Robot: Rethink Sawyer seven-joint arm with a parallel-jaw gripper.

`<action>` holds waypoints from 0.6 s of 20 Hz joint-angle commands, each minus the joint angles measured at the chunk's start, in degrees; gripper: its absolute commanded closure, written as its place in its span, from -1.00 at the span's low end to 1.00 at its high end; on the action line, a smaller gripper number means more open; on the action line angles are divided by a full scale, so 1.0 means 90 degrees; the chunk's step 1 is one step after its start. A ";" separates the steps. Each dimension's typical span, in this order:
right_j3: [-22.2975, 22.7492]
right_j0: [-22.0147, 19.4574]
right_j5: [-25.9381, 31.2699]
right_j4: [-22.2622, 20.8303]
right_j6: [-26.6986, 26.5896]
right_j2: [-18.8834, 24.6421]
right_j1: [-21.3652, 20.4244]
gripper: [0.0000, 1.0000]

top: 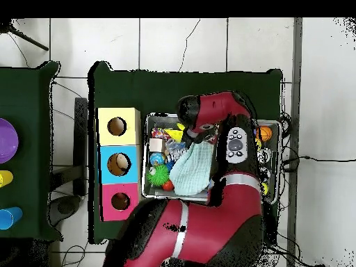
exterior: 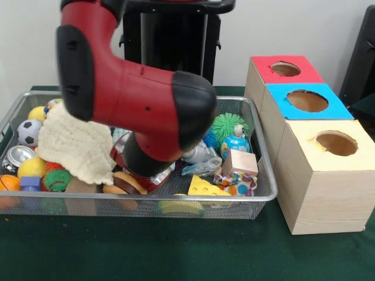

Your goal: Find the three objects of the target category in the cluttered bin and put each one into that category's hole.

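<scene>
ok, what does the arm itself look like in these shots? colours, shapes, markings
A thick, rounded red arm with glossy black end caps at the joints, one large cap facing the front camera. From overhead, the red links carry a white stripe along the lower link and a grey oval button panel. No loose cables show on the arm. The gripper is hidden behind the arm.

We are seeing a wire mesh bin (exterior: 265, 196) lying on the green table, crammed with toys. Just beside it, three wooden boxes are standing in a row, topped red (exterior: 285, 69), blue (exterior: 307, 100) and yellow (exterior: 335, 143), each showing a round hole.
</scene>
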 commanded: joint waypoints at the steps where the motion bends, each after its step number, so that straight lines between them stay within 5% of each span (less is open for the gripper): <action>1: 0.0713 0.0504 -0.2992 -0.1042 0.1484 -0.0395 0.0727 -1.00; 8: 0.1796 0.0539 -0.4267 -0.1007 0.1656 -0.0727 0.0303 -1.00; 12: 0.2378 0.0760 -0.4453 -0.0685 0.1861 -0.0928 0.0027 -1.00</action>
